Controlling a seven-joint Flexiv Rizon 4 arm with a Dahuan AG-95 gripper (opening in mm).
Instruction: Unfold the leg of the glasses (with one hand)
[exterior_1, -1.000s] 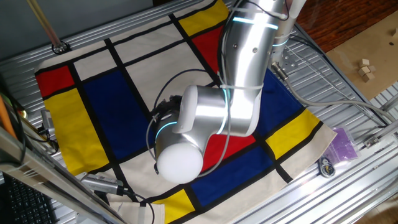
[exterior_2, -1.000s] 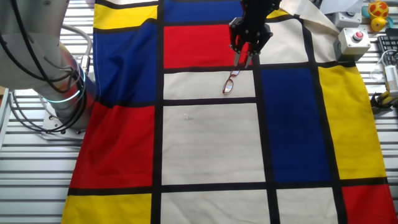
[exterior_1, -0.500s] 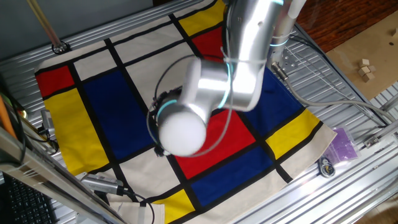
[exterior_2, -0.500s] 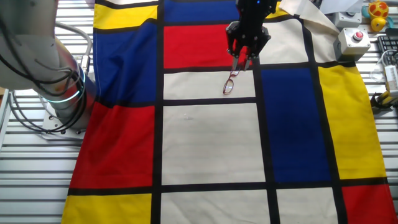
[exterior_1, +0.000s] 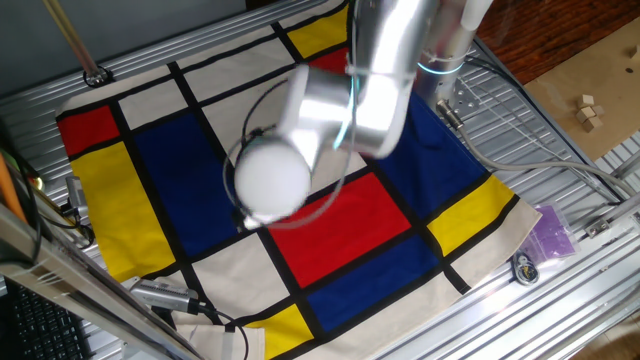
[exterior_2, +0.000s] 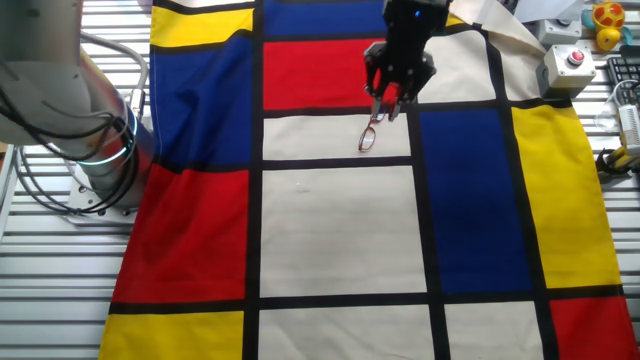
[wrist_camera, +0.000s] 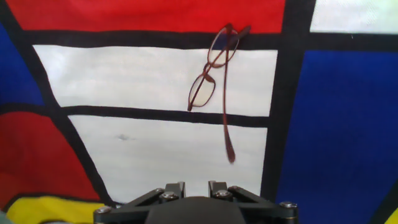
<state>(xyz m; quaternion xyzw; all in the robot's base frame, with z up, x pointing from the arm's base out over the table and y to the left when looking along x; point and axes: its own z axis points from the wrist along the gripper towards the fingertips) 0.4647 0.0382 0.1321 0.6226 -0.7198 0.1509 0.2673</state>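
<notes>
Gripper hangs above glasses, 1 leg out; no writing.

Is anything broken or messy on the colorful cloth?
Nothing looks broken or spilled. The glasses lie on a white square of the cloth with one leg swung out straight. That's just the leg being opened. The gripper hangs above them.

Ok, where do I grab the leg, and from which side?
Probably the leg near its free tip, the end far from the hinge. Come from above with the pincer closing across the thin wire: it runs straight, and the lenses of the glasses sit off to one side.
</notes>
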